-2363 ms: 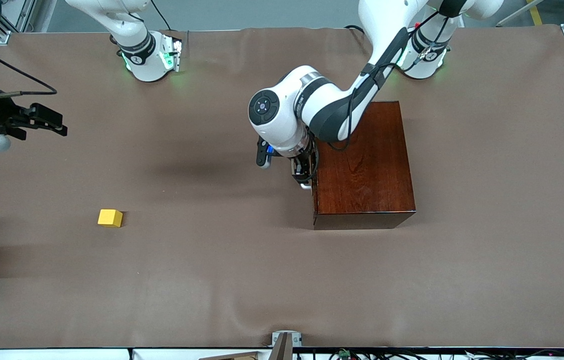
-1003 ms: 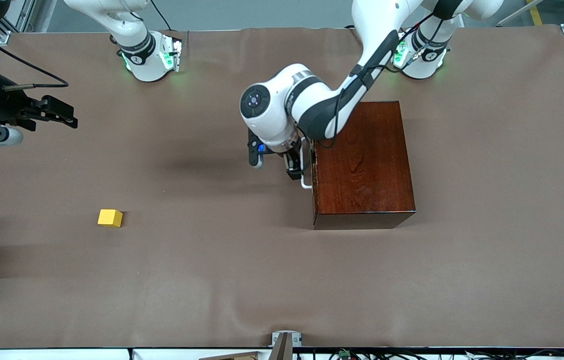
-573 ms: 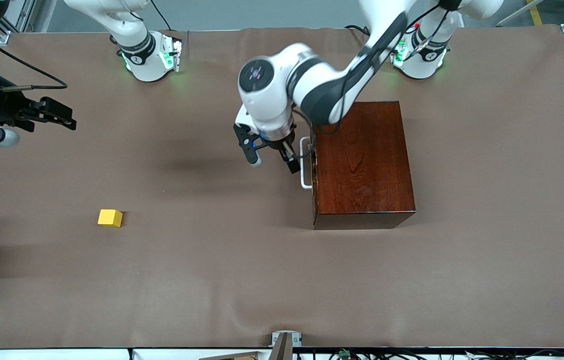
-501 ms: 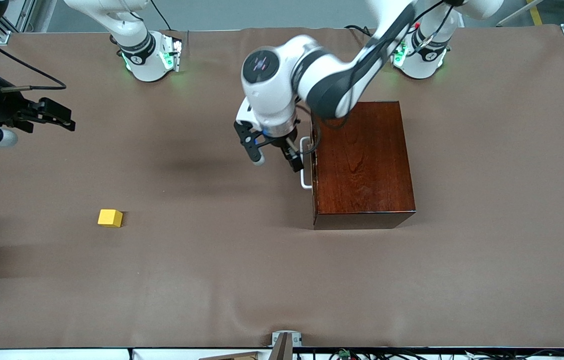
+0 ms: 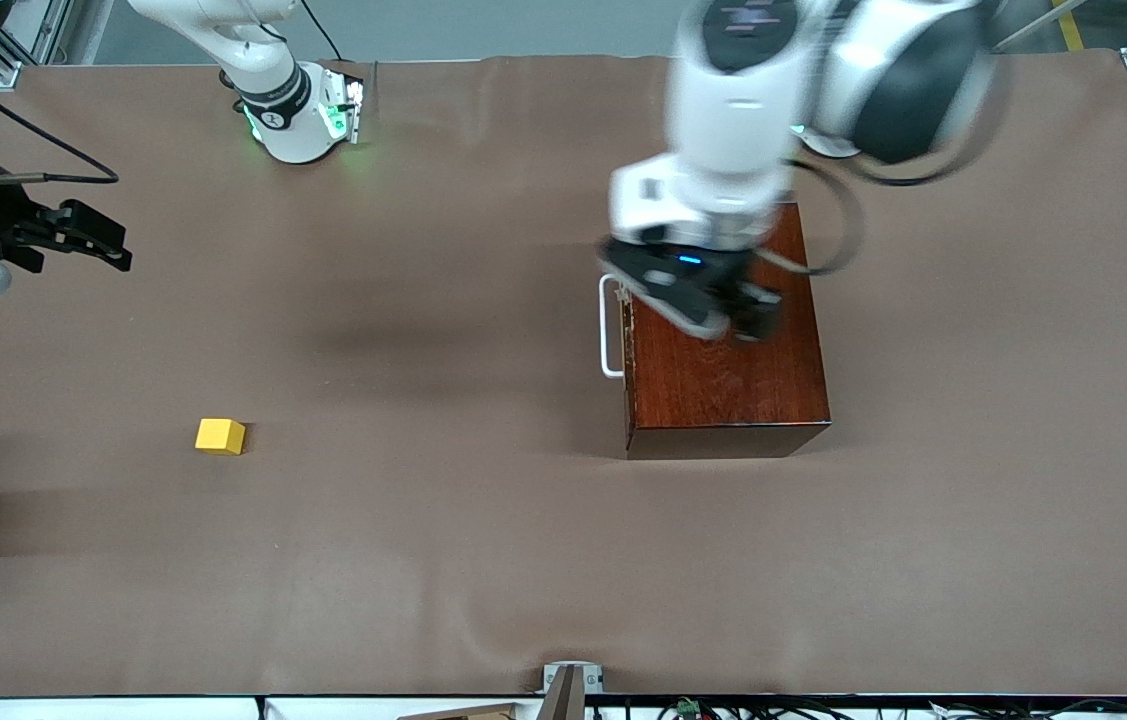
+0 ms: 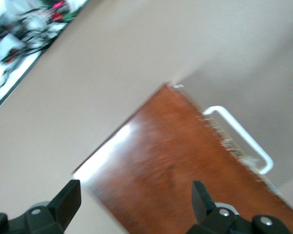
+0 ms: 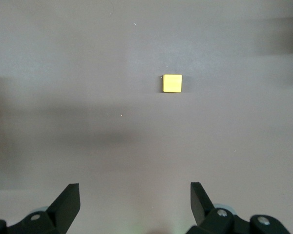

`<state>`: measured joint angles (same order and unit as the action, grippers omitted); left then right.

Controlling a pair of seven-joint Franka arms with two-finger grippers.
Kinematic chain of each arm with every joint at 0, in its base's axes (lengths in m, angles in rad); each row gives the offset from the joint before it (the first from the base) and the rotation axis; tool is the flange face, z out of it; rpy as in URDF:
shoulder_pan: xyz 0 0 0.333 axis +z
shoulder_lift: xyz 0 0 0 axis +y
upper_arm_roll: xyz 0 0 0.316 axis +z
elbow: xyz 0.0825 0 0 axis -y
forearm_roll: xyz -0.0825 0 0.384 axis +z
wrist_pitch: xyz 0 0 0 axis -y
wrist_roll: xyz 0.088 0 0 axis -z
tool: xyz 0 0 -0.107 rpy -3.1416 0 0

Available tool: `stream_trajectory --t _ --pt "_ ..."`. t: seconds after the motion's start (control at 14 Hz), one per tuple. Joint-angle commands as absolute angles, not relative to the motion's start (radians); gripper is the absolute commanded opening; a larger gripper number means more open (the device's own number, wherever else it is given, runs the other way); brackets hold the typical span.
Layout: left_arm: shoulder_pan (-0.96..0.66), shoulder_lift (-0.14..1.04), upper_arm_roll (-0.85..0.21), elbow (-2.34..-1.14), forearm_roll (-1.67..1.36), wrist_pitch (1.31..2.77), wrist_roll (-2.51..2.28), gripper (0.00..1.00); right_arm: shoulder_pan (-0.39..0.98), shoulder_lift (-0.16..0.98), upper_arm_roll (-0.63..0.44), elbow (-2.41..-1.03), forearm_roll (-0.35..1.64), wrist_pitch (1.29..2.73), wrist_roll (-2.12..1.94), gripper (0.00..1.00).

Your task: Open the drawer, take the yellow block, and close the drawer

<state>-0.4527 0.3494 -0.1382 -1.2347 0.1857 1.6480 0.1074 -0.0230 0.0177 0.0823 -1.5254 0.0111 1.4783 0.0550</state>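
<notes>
My left gripper [image 5: 713, 305] open over the box [image 5: 723, 340], right gripper [image 5: 98, 240] open and waiting at the table's edge; drawer [image 5: 626, 340] shut, yellow block [image 5: 220, 436] out on the table, nothing left.

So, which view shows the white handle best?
The front view: the whole handle shows sharply as a loop on the closed drawer's front, free of the left pincer, which is over the box. The left wrist view shows the handle blurred. The right wrist view shows none of it.
</notes>
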Motion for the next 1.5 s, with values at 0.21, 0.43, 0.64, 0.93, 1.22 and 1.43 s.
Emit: stream_trajectory --t 0.21,0.43,0.64,0.93,1.22,1.43 --pt "-0.198 0.252 -0.153 -1.273 0.080 1.557 0.106 1.00 -0.021 0.014 0.087 -1.514 0.005 1.447 0.057 1.00" --pt "-0.117 0.216 -0.150 -1.288 0.080 1.430 0.107 1.00 0.008 0.018 0.081 -1.500 0.006 1.428 0.061 1.00" --pt "-0.038 0.164 -0.147 -1.346 0.046 1.428 0.115 1.00 0.025 0.020 0.060 -1.502 0.006 1.410 0.067 1.00" --pt "0.012 -0.007 -0.124 -1.604 0.017 1.549 0.097 1.00 0.009 0.020 0.060 -1.502 0.021 1.411 0.072 1.00" --pt "0.002 -0.035 -0.117 -1.632 0.012 1.572 -0.017 1.00 0.025 0.020 0.000 -1.512 0.069 1.422 0.072 1.00" --pt "0.006 -0.037 -0.121 -1.620 0.012 1.566 -0.029 1.00 0.028 0.020 0.000 -1.513 0.069 1.424 0.072 1.00"
